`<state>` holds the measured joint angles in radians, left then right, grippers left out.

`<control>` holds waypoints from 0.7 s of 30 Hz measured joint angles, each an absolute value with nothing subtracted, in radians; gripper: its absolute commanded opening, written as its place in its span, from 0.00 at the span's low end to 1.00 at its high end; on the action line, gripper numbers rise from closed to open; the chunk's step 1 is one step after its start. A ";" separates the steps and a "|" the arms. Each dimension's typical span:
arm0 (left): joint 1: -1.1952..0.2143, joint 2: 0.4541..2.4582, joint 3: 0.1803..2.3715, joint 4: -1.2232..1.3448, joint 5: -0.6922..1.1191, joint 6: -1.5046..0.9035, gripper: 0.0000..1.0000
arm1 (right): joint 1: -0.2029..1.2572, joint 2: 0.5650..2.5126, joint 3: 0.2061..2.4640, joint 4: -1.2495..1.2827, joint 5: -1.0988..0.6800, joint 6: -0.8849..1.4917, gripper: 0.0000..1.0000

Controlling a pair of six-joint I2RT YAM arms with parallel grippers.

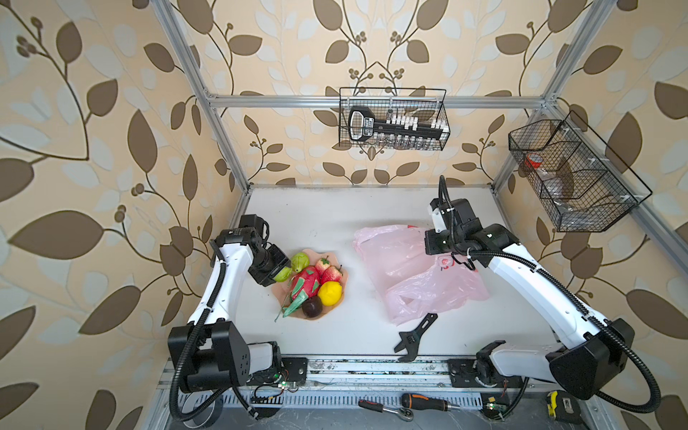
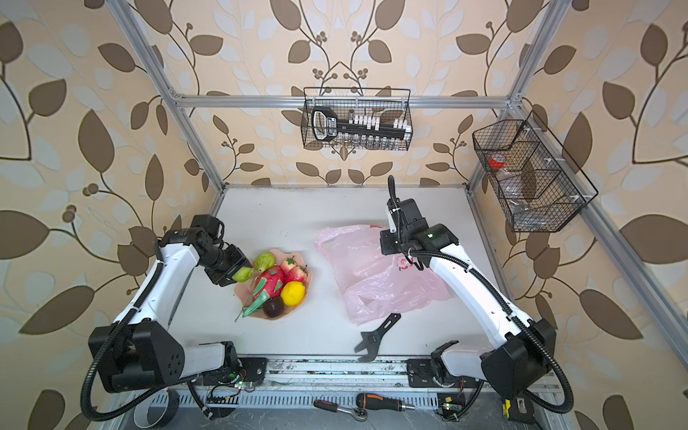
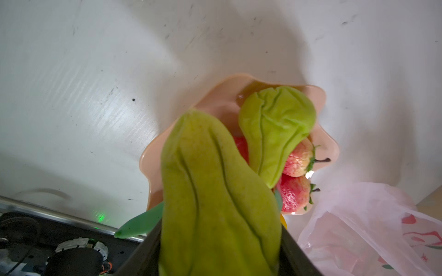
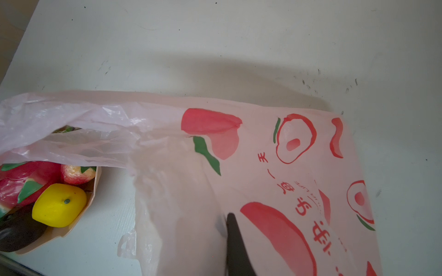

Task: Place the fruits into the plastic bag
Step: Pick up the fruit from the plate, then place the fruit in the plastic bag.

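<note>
Hanging over the left rim of the peach plate in a top view, the left gripper clamps a green fruit. The lemon and others lie on the plate, and bare table separates it from the plastic bag nearer the right edge.

Left wrist view: the held fruit's long axis runs out from the jaws, narrow end plateward — ridges plain only here.

Right wrist view: the right gripper, jaws pressed together, pinches the bag's printed film.

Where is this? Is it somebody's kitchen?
Probably not; it looks like a robot test booth. A left arm and a right arm are mounted on a white table inside a metal frame, and a ratchet and a screwdriver lie along the front.
</note>
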<state>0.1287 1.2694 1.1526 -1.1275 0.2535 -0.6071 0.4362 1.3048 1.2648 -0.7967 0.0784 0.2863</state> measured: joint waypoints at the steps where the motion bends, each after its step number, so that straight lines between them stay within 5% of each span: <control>1: 0.117 1.257 1.179 -1.133 0.255 -0.604 0.36 | 0.436 1.303 1.265 -0.797 0.079 0.286 0.00; 21: -0.317 1.039 1.208 -0.865 0.501 -0.643 0.21 | 0.422 1.295 1.265 -0.812 0.093 0.279 0.00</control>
<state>-0.3168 1.0386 1.2076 -0.8650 0.5007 -0.6430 0.4221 1.2949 1.2648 -0.8116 0.0929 0.2787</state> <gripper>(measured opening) 0.580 0.049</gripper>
